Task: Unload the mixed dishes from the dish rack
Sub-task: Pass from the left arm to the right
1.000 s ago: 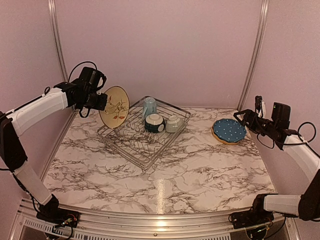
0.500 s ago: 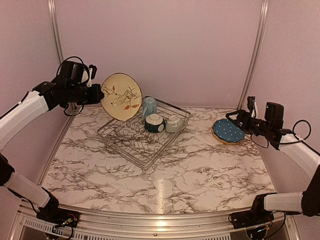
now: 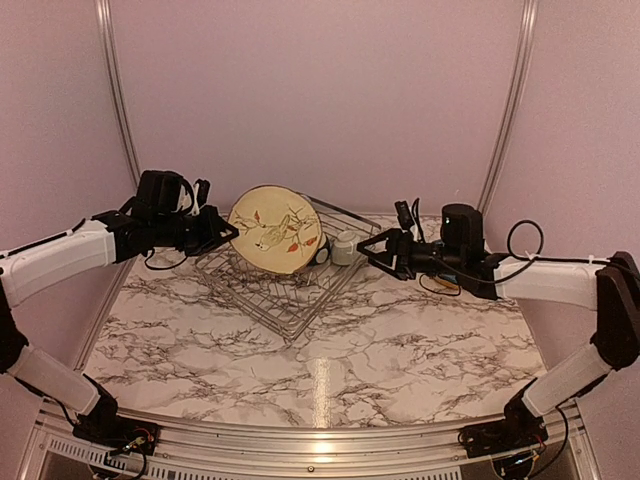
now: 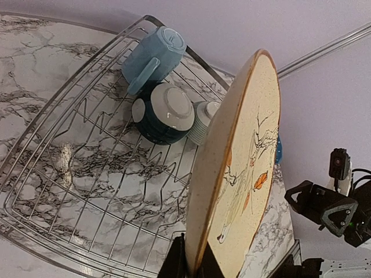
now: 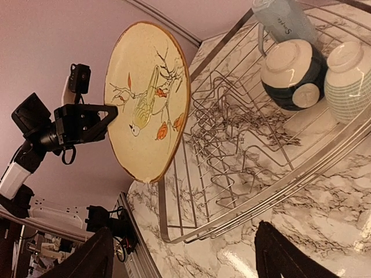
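Left gripper has the cream plate pinched by the rim, jaws tight on the edge at the bottom of the wrist view. The plate stands out from the fingers on edge, up in the air, its painted bird and branches facing the right arm.

Below that gripper and off to the plate's back side sits the rack on the marble table, tines up. Further out from the left fingers, at the rack's far side, three pieces huddle together. The mug stands upside down near the far rim, with the teal bowl just under it, foot showing. The grey-green bowl is tucked right beside the teal one, half hidden behind the plate's rim.

Right gripper comes in from the other side, jaws spread wide and nothing between them. It hovers just outside the rack's near rim, high over the marble and aimed across the wires. From its wrist camera the cream plate hangs ahead and to the left. The two bowls sit ahead and to the right, the mug above them at the frame's top edge.

Past the plate's far edge in the left wrist view there's a thin blue sliver, possibly the dotted plate, but too little shows to be sure.
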`<state>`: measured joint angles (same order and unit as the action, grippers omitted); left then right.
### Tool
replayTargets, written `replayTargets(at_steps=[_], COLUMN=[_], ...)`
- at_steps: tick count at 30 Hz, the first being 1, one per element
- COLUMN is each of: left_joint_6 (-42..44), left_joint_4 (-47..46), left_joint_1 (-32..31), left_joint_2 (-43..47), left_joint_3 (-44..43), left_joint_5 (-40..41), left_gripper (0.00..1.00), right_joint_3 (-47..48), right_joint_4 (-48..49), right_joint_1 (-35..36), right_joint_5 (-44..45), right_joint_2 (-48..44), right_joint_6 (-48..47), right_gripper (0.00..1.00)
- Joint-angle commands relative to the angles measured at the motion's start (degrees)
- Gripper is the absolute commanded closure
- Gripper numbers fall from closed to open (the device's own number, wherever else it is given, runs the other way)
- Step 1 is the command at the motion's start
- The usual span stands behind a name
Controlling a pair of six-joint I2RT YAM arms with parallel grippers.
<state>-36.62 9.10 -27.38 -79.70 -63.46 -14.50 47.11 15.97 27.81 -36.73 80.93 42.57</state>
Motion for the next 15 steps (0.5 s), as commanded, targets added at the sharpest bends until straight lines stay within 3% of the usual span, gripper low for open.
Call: replayTargets(at_steps=[1, 9, 15], left_joint_6=[-10.1, -16.44, -18.22], left_joint_4=[-21.61, -31.1, -34.39], left_joint_1=[-0.18, -1.38, -3.32], left_joint_2=[0.99, 1.29, 0.65], left_joint_3=[2.28, 9.15, 11.5], left_joint_5=[-7.73, -8.71, -8.16], left_gripper=[1.0, 1.0, 1.0], right_joint_3=[3.64, 6.0, 5.79], right_joint_4=[14.91, 23.54, 27.64], right_joint_1=[4.68, 7.96, 8.04], right_joint_5=[-1.26, -1.08, -0.28], right_joint_2=[5.81, 14.08, 17.33], right_joint_6=[10.03, 17.76, 21.25], right_gripper=[0.21, 0.26, 0.42])
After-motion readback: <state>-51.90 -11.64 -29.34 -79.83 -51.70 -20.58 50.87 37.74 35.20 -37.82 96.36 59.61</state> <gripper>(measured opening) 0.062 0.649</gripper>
